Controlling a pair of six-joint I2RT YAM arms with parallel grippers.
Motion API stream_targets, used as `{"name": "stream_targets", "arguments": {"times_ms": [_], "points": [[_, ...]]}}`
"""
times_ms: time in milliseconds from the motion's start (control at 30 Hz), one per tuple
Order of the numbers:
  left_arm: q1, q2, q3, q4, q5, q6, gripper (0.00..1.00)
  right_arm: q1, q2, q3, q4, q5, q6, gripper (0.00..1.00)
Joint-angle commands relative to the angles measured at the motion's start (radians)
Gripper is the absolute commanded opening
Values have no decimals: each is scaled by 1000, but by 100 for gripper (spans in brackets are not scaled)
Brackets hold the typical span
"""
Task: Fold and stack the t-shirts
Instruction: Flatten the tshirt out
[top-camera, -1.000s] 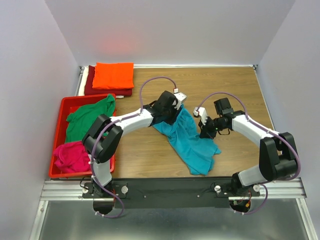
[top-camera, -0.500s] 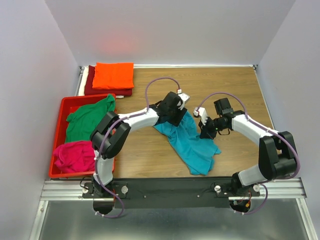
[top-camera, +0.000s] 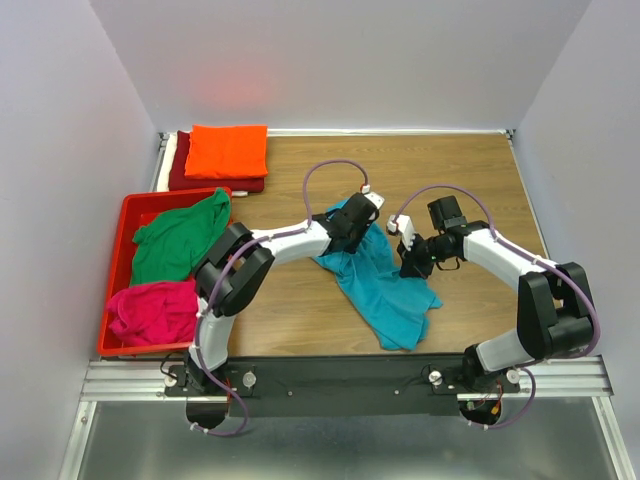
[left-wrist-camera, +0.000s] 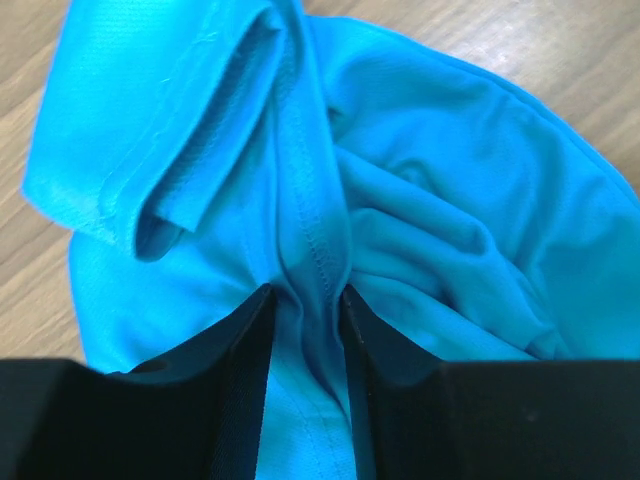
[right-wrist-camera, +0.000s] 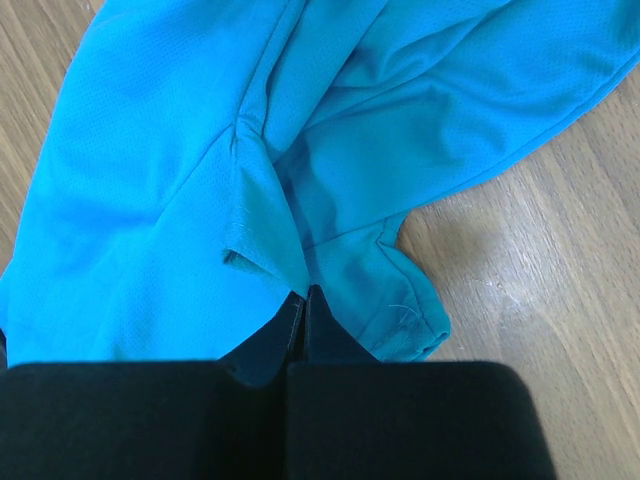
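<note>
Left gripper (left-wrist-camera: 305, 295) closing on seam ridge of turquoise t-shirt (top-camera: 388, 295), right gripper (right-wrist-camera: 304, 298) clamping its hem; both likely for spreading crumpled cloth flat.

Bright even light, soft faint shadows, wrist views sharp, colours vivid

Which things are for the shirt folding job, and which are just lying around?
For the job: turquoise t-shirt, green t-shirt, magenta t-shirt, orange t-shirt, dark red t-shirt.
Just there: red crate, wooden table.
</note>
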Motion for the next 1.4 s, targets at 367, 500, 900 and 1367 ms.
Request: {"name": "stream_targets", "arguments": {"times_ms": [367, 500, 900, 1367], "points": [[36, -102, -51, 35, 39, 5, 17, -5, 12, 28, -29, 15, 0, 1], [54, -92, -71, 51, 68, 10, 17, -10, 12, 28, -29, 14, 0, 1], [65, -54, -77, 81, 108, 17, 40, -11, 13, 30, -29, 14, 0, 1], [102, -163, -102, 92, 116, 37, 0, -20, -34, 92, -29, 78, 58, 1]]}}
